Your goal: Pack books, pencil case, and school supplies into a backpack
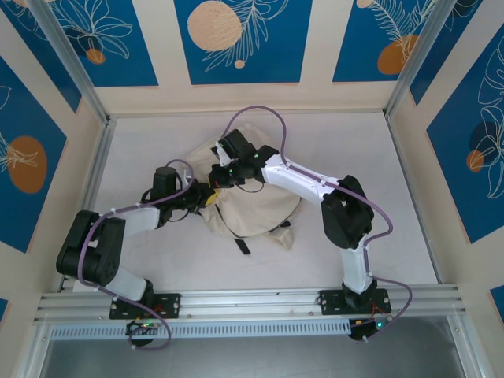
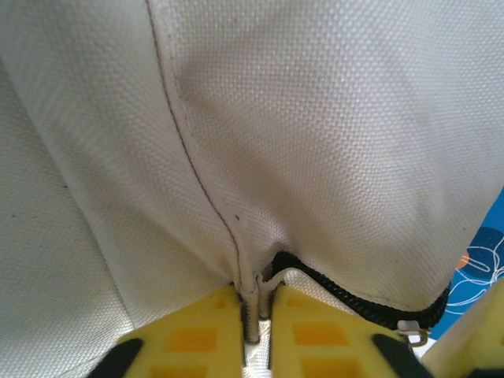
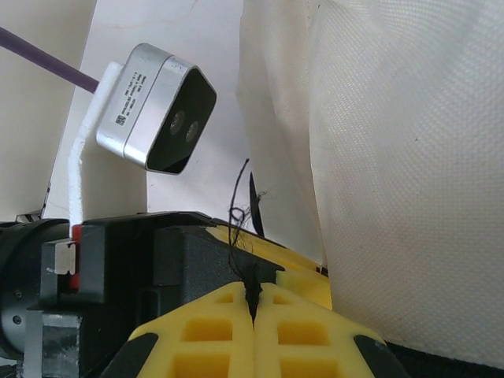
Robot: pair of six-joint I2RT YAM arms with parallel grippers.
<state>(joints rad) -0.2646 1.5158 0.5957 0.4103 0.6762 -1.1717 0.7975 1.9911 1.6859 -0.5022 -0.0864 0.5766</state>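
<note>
While the left gripper (image 2: 256,319) pinched a seam (image 2: 197,173) of the backpack (image 2: 331,134), the right gripper (image 3: 253,315), clamped on the black pull cord (image 3: 239,228), needed a steady draw along the zipper (image 2: 354,301).

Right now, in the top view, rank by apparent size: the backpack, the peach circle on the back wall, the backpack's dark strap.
1. backpack, clearly largest.
2. peach circle.
3. dark strap, a short piece at the near edge.

light: bright, diffuse | shadows: faint | focus: mostly sharp
</note>
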